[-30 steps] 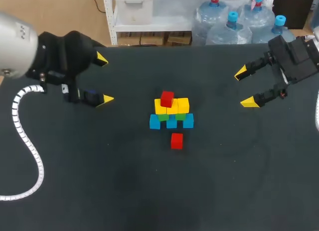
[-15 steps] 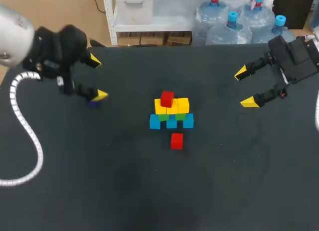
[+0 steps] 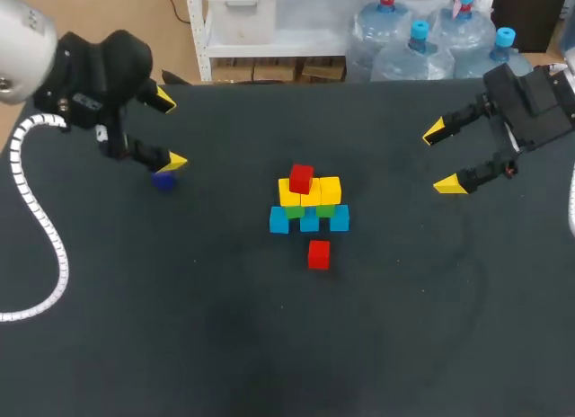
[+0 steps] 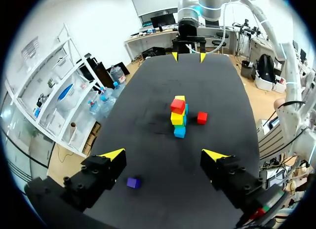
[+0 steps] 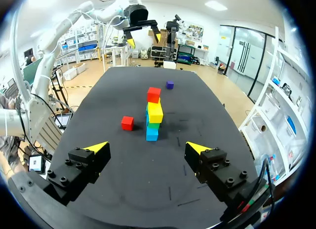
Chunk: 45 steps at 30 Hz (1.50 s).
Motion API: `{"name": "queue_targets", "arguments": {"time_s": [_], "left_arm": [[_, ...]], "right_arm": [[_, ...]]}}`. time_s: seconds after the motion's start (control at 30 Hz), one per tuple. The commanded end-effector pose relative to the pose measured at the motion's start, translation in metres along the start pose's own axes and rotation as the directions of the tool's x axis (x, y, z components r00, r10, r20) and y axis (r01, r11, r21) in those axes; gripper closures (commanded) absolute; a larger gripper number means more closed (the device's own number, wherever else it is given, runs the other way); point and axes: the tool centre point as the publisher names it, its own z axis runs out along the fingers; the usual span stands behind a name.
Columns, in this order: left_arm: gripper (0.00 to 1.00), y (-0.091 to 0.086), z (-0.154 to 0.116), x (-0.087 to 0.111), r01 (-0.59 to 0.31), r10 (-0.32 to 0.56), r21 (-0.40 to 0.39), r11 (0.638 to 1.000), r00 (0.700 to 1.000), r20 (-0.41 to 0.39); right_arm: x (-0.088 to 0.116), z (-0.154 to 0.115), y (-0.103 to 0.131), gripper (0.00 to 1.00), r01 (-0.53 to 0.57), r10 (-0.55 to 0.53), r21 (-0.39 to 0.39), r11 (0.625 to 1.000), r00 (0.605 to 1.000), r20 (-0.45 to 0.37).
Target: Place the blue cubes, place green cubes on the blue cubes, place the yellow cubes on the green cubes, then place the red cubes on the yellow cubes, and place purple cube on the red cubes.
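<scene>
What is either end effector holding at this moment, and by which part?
Nothing is held. The left end effector and right end effector are both open and empty. The purple cube lies ungripped on the table by the left one.

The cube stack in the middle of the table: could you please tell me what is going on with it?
A stack of blue, green and yellow cubes stands on the table, with one red cube on top. A second red cube lies loose beside it. The left gripper is open next to the purple cube, which lies apart from the stack, ungripped. The right gripper hangs open off to the side, holding nothing.
</scene>
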Motion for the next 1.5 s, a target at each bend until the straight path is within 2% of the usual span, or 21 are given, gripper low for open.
{"name": "queue_targets", "arguments": {"time_s": [0.03, 0.1, 0.3, 0.4, 0.47, 0.53, 0.7, 0.77, 0.87, 0.9, 1.3, 1.43, 1.5], "left_arm": [[0.00, 0.000, 0.000, 0.000, 0.000, 0.000, -0.001, 1.000, 1.000, 0.000], [0.00, 0.000, 0.000, 0.000, 0.000, 0.000, -0.001, 1.000, 1.000, 0.000], [0.00, 0.000, 0.000, 0.000, 0.000, 0.000, -0.001, 1.000, 1.000, 0.000], [0.00, 0.000, 0.000, 0.000, 0.000, 0.000, -0.001, 1.000, 1.000, 0.000], [0.00, 0.000, 0.000, 0.000, 0.000, 0.000, -0.001, 1.000, 1.000, 0.000], [0.00, 0.000, 0.000, 0.000, 0.000, 0.000, -0.001, 1.000, 1.000, 0.000], [0.00, 0.000, 0.000, 0.000, 0.000, 0.000, -0.001, 1.000, 1.000, 0.000], [0.00, 0.000, 0.000, 0.000, 0.000, 0.000, -0.001, 1.000, 1.000, 0.000], [0.00, 0.000, 0.000, 0.000, 0.000, 0.000, -0.001, 1.000, 1.000, 0.000], [0.00, 0.000, 0.000, 0.000, 0.000, 0.000, -0.001, 1.000, 1.000, 0.000], [0.00, 0.000, 0.000, 0.000, 0.000, 0.000, -0.001, 1.000, 1.000, 0.000], [0.00, 0.000, 0.000, 0.000, 0.000, 0.000, -0.001, 1.000, 1.000, 0.000], [0.00, 0.000, 0.000, 0.000, 0.000, 0.000, -0.001, 1.000, 1.000, 0.000]], "right_arm": [[0.000, 0.000, 0.000, 0.00, 0.001, -0.001, 0.001, 1.000, 1.000, 0.001], [0.000, 0.000, 0.000, 0.00, 0.001, -0.001, 0.001, 1.000, 1.000, 0.001], [-0.008, 0.007, 0.048, 0.00, -0.003, 0.002, 0.038, 0.999, 1.000, 0.029], [-0.017, 0.010, 0.073, 0.00, 0.008, -0.006, 0.069, 0.998, 0.999, -0.034], [-0.022, 0.015, 0.085, 0.00, 0.013, -0.008, 0.067, 0.998, 0.997, -0.074], [-0.025, 0.023, 0.095, 0.00, 0.020, -0.012, 0.051, 0.998, 0.989, -0.149], [-0.026, 0.033, 0.111, 0.00, 0.015, -0.010, 0.029, 0.999, 0.982, -0.188], [-0.024, 0.039, 0.116, 0.00, 0.003, 0.001, 0.016, 1.000, 0.973, -0.229], [-0.018, 0.050, 0.118, 0.00, -0.014, 0.006, -0.036, 0.999, 0.976, -0.216], [-0.018, 0.053, 0.118, 0.00, 0.011, -0.023, -0.062, 0.998, 0.982, -0.188], [-0.018, 0.053, 0.118, 0.00, 0.011, -0.023, -0.062, 0.998, 0.982, -0.188], [-0.032, 0.074, 0.114, 0.00, 0.043, -0.069, -0.103, 0.994, 0.962, -0.264], [-0.030, 0.080, 0.115, 0.00, 0.046, -0.075, -0.118, 0.992, 0.965, -0.251]]}}
